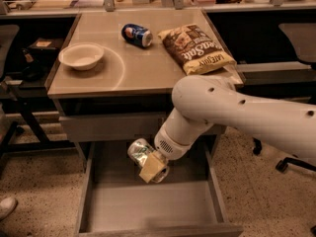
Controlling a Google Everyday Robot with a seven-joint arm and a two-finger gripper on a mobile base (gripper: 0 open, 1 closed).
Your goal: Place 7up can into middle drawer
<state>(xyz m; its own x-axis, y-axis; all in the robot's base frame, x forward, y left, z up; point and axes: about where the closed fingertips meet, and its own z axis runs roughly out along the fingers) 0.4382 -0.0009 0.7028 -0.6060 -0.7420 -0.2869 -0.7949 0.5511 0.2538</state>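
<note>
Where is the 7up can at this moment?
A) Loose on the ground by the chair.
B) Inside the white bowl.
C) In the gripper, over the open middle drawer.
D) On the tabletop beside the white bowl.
C: the gripper, below the tabletop edge, has its jaws shut on the 7up can above the middle drawer floor.

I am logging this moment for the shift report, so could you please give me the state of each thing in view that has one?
middle drawer: pulled open.
7up can: tilted, held over the middle drawer, not yet set down.
claw: shut on the 7up can.
top drawer: closed.
Pepsi can: on its side on the tabletop.
bowl: upright.
chip bag: lying flat.
</note>
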